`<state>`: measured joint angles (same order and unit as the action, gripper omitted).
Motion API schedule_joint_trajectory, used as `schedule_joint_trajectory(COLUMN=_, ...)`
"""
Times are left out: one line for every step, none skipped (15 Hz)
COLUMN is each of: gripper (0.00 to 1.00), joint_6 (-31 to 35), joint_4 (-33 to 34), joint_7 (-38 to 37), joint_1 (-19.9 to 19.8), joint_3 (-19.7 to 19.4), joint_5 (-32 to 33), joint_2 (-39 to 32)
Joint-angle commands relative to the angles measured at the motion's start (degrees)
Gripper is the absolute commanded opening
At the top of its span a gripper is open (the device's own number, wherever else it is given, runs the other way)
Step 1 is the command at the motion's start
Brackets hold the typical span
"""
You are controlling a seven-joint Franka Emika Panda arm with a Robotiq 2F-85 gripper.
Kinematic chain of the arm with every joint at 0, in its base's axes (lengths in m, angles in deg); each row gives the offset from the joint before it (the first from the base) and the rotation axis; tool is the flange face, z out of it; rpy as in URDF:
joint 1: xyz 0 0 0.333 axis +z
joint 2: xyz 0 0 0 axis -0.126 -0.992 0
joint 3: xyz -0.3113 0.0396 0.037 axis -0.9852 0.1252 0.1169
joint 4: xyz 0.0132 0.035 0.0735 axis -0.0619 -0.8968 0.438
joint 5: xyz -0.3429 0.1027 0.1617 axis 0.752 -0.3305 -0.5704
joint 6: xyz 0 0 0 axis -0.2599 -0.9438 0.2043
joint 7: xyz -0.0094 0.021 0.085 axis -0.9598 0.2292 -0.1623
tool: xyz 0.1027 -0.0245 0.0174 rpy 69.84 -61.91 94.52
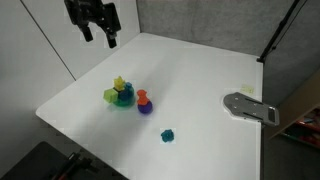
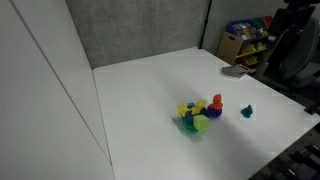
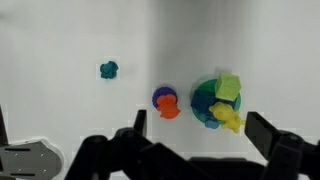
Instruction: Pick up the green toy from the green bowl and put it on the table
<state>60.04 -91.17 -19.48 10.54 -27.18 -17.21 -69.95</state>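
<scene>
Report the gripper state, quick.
Gripper: open, fingers spread apart, holding nothing.

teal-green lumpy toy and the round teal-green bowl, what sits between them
The orange-and-purple toy, close beside the round teal-green bowl, slightly off the line to the teal-green lumpy toy; otherwise bare white tabletop. Clearest in the wrist view.
</scene>
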Motion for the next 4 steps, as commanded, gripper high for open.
schedule_joint_trajectory(gripper=1.00, joint_6=0.43, joint_4=-0.71, joint_7=2.09, joint_1=-0.77, joint_3=0.60, joint_5=-1.28, joint_2=1.93)
schedule_joint_trajectory(gripper=1.00, joint_6=-0.14, joint_4=0.10, joint_7=0.36, joint_1=-1.05, joint_3=0.93, joint_5=-0.26, joint_2=0.89)
schedule_joint_trajectory(gripper=1.00, joint_6=-0.13, joint_4=0.06, joint_7=0.62, joint_1=-1.04, joint_3=0.94, joint_5=-0.33, joint_2=1.05)
schedule_joint_trajectory(gripper=1.00, joint_6=-0.12, joint_4=0.02, joint_7=0.69, joint_1=-1.03, joint_3=0.96, joint_5=-0.36, joint_2=1.07)
